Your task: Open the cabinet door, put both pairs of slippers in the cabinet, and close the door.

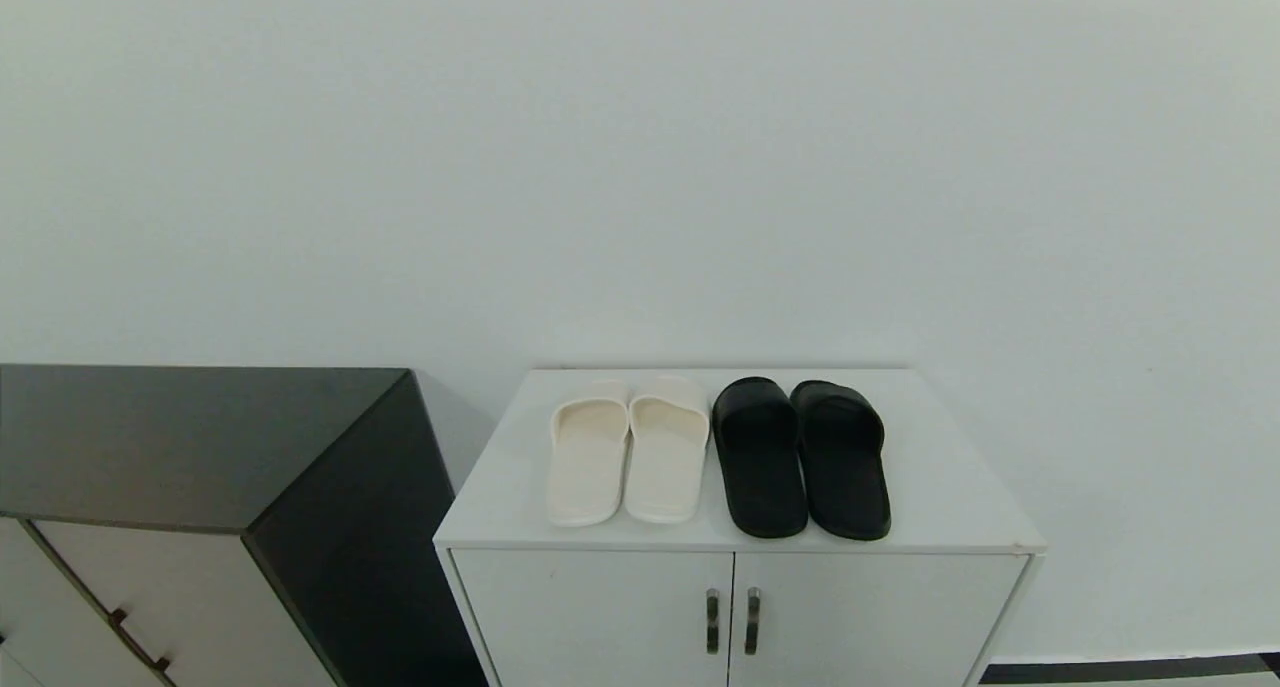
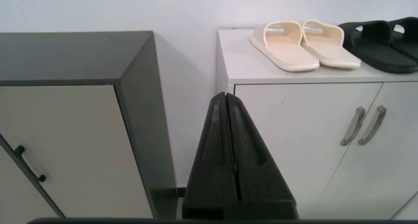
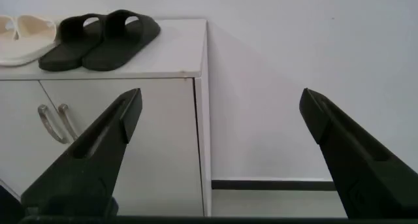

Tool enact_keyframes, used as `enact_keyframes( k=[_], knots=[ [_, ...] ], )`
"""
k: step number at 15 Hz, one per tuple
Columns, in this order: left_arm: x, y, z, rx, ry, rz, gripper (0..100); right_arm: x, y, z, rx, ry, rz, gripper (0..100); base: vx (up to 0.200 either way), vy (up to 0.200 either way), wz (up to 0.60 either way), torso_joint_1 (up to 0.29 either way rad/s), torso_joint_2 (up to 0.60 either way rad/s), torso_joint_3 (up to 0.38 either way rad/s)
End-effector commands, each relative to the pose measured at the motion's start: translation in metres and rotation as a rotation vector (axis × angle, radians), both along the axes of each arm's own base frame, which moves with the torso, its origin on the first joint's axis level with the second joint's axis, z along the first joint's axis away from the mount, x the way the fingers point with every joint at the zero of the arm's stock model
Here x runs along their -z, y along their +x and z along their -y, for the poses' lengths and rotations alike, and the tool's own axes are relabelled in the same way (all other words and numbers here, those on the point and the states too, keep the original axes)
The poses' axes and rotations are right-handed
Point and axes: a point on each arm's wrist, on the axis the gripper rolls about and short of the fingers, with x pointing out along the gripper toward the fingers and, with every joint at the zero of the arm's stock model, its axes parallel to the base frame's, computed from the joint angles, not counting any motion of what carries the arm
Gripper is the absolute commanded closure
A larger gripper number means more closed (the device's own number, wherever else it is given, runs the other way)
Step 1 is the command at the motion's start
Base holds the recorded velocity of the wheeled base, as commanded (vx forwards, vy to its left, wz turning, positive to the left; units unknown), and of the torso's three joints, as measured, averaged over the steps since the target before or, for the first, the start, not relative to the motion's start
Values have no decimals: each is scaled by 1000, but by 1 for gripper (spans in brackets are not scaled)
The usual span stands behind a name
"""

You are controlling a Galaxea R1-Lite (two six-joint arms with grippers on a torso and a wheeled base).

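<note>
A low white cabinet (image 1: pixel 930 497) stands against the wall with both doors shut and two metal handles (image 1: pixel 732 620) at the middle seam. On its top lie a cream pair of slippers (image 1: pixel 627 450) on the left and a black pair of slippers (image 1: pixel 802 457) on the right, toes toward the wall. My left gripper (image 2: pixel 226 100) is shut with nothing in it, in front of the cabinet's left door (image 2: pixel 300 139) and well apart from it. My right gripper (image 3: pixel 221 101) is open wide, off the cabinet's right front corner (image 3: pixel 196 77), holding nothing.
A dark cabinet (image 1: pixel 200 437) with pale door fronts and small black pulls (image 1: pixel 135 639) stands close to the left of the white one, with a narrow gap between. A plain white wall lies behind. Bare floor with a dark baseboard (image 3: pixel 274 183) lies to the right.
</note>
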Motion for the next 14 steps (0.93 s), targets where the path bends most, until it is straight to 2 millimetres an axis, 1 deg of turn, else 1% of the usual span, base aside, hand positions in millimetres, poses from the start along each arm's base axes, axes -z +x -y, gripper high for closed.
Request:
enact_keyframes(
  k=[1, 2, 3, 4, 6, 7, 8, 9, 10, 11, 12, 14],
  knots=[
    [0, 0, 0, 0, 0, 0, 100, -74, -8, 0, 3, 36, 147, 0, 0, 0, 0, 0, 0, 0],
    [0, 0, 0, -1, -2, 0, 100, -95, 3, 0, -12, 99, 70, 0, 0, 0, 0, 0, 0, 0],
    [0, 0, 0, -1, -2, 0, 100, -95, 3, 0, -12, 99, 70, 0, 0, 0, 0, 0, 0, 0],
    [0, 0, 0, -1, 0, 0, 100, -84, 45, -3, -119, 1, -198, 0, 0, 0, 0, 0, 0, 0],
    [0, 0, 0, -3, 3, 0, 100, -77, 81, -11, -265, 41, -337, 0, 0, 0, 0, 0, 0, 0],
    [0, 0, 0, -4, 6, 0, 100, -78, 97, -20, -336, 79, -362, 0, 0, 0, 0, 0, 0, 0],
    [0, 0, 0, -1, 7, 0, 100, -78, 115, -31, -358, 79, -384, 0, 0, 0, 0, 0, 0, 0],
    [0, 0, 0, -1, 4, 0, 100, -78, 129, -44, -363, 63, -371, 0, 0, 0, 0, 0, 0, 0],
    [0, 0, 0, -1, 3, 0, 100, -77, 142, -63, -365, 61, -353, 0, 0, 0, 0, 0, 0, 0],
    [0, 0, 0, -1, 3, 0, 100, -76, 148, -76, -359, 64, -341, 0, 0, 0, 0, 0, 0, 0],
    [0, 0, 0, -1, 7, 0, 100, -75, 159, -99, -323, 46, -351, 0, 0, 0, 0, 0, 0, 0],
    [0, 0, 0, -4, 9, 0, 100, -74, 172, -130, -330, 60, -382, 0, 0, 0, 0, 0, 0, 0]
  ],
)
